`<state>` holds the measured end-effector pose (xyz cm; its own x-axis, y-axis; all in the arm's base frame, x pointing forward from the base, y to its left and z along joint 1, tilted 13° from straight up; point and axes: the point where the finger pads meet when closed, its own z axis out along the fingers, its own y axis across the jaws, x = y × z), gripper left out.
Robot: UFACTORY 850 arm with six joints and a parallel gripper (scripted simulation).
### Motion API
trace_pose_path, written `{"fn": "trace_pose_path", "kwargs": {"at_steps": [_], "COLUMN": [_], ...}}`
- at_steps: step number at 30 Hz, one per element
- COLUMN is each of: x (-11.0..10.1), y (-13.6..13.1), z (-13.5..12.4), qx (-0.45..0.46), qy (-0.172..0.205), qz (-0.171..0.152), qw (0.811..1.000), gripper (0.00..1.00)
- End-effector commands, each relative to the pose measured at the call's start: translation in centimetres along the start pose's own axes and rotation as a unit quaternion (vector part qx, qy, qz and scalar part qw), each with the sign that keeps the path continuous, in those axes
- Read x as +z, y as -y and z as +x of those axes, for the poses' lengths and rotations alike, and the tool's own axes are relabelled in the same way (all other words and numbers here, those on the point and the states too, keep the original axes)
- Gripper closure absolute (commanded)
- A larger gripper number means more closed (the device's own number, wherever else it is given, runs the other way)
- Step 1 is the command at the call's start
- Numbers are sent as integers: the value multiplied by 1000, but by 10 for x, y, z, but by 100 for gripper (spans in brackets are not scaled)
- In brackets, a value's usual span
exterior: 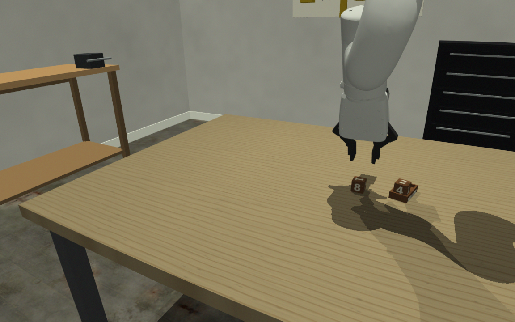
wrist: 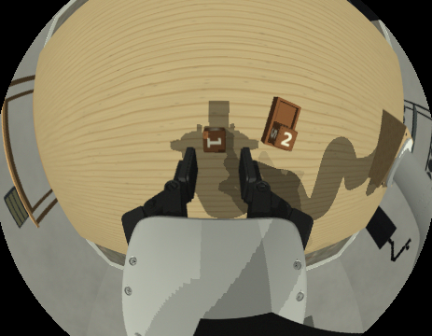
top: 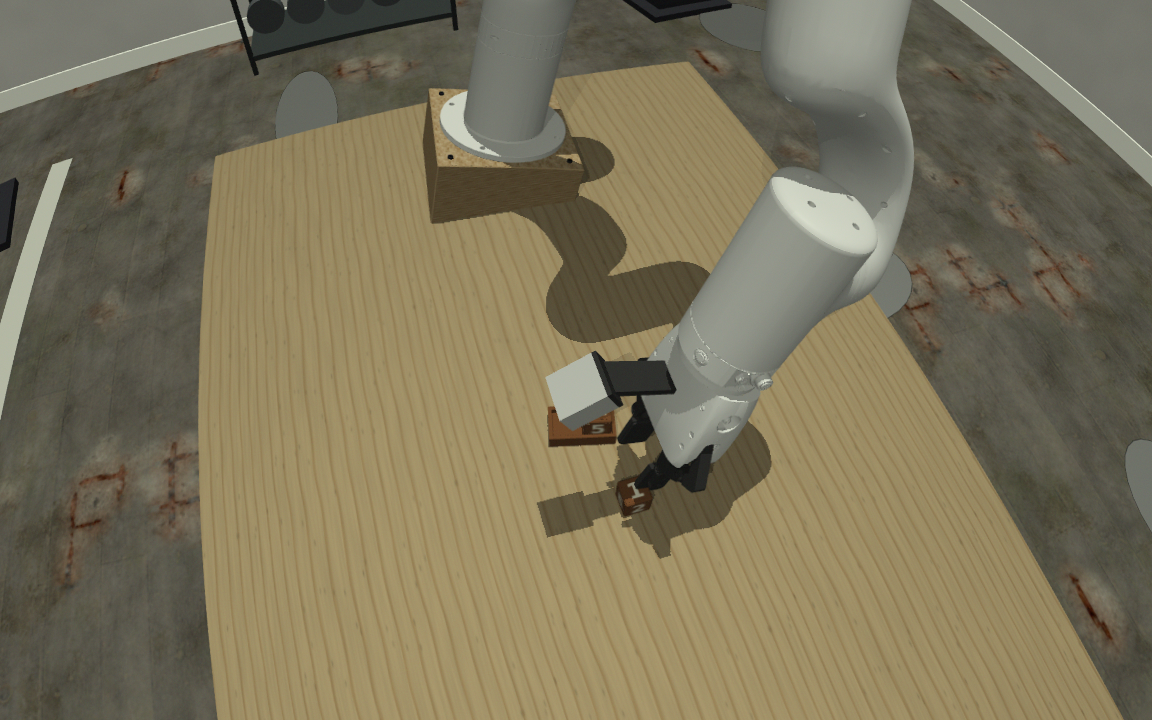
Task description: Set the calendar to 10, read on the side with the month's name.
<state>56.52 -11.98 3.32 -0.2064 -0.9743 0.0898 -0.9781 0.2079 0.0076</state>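
Open air separates the claw (top: pixel 634 456) (exterior: pixel 362 161) (wrist: pixel 217 158) from both cubes (exterior: pixel 358 184) (wrist: pixel 215 141).

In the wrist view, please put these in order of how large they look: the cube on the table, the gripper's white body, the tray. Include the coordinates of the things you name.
1. gripper's white body (wrist: pixel 216 271)
2. tray (wrist: pixel 271 122) (top: pixel 582 440) (exterior: pixel 398 197)
3. cube on the table (wrist: pixel 215 140) (top: pixel 634 496) (exterior: pixel 358 184)
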Motion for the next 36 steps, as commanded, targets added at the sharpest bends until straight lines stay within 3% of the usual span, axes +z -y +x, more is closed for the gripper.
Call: {"fn": "trace_pose_path", "kwargs": {"at_steps": [1, 8, 19, 28, 36], "x": [0, -2, -2, -1, 0], "y": [0, 4, 4, 5, 5], "z": [0, 0, -3, -5, -8], "qx": [2, 4, 4, 5, 6], "qy": [-33, -77, -91, -197, -209], "qz": [0, 9, 10, 10, 10], "qw": [999, 997, 996, 980, 978], "gripper": [53, 53, 53, 53, 53]}}
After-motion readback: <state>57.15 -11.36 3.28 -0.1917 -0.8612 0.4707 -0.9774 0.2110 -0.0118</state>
